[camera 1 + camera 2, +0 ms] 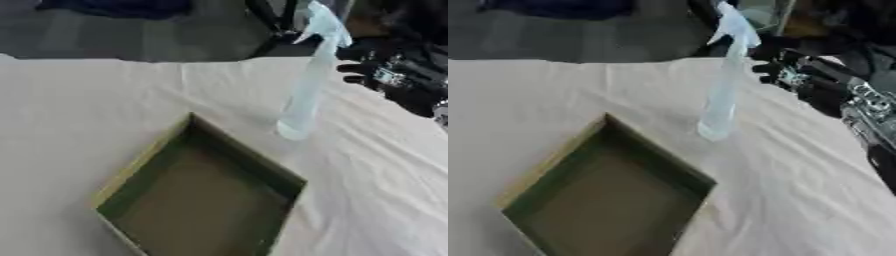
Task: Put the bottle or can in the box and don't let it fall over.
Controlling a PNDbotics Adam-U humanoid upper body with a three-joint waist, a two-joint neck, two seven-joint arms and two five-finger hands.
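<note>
A pale cream cloth (79,110), creased toward the right, covers the table and fills most of both views; beyond its far edge, along the top of the frame, lies a dark floor with blurred dark shapes. An open cardboard box (278,176) with dark green inner walls and a brownish bottom sits askew in the lower centre, one corner pointing up the frame.

A pale blue translucent spray bottle (306,95) stands tall in the upper right of centre, tilted slightly, its trigger head at the top edge of the frame and its base just beyond the box's upper right wall, outside the box. The base rests on the cloth.

The right hand (798,75), black with silver parts, comes in from the upper right. Its open fingers point toward the bottle's neck, just to the bottle's right; they do not clasp it.
</note>
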